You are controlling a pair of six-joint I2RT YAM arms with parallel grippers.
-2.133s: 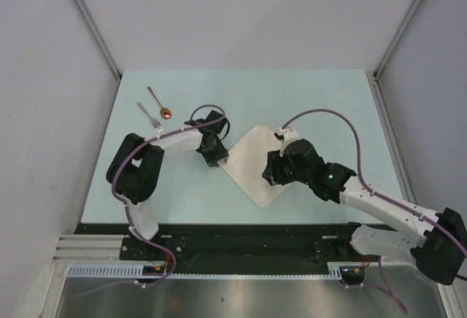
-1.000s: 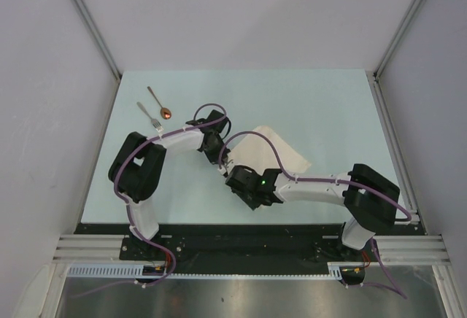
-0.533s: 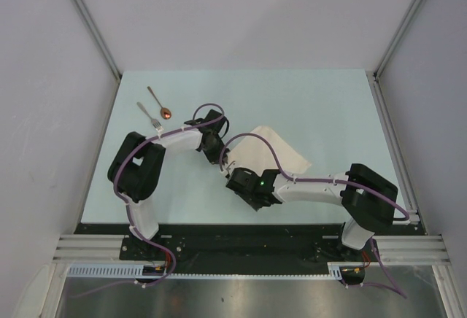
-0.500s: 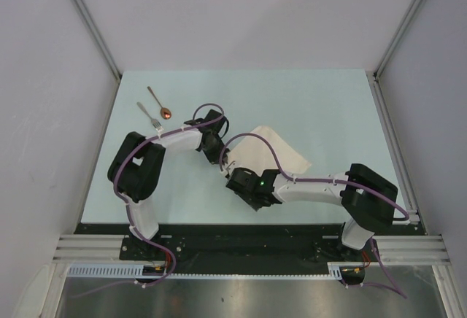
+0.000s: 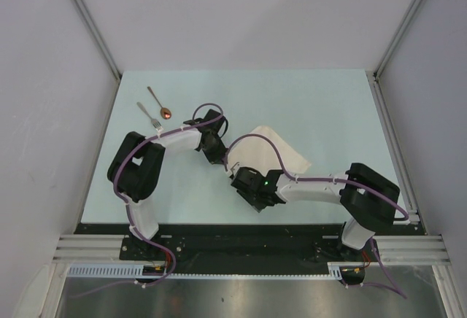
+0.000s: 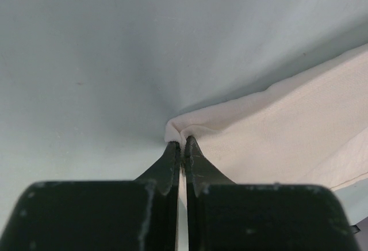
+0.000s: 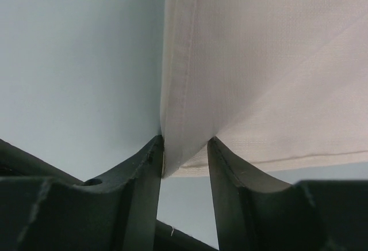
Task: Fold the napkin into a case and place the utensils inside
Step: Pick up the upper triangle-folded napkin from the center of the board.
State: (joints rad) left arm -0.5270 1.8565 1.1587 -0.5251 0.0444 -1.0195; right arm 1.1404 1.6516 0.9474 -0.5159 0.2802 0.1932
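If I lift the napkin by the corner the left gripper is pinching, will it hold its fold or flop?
Probably flops: the napkin puckers softly where the left gripper pinches it, so it looks limp. It lies flat and thin, so it is likely light to lift. The folded edge between the right gripper's parted jaws may fall open.

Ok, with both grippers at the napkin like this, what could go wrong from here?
1. The right gripper has its jaws apart astride an edge of the napkin; on lifting away, a finger could snag the cloth and undo the fold.
2. The left gripper pinches only a corner tip; a tug could slip it free or bunch the cloth.
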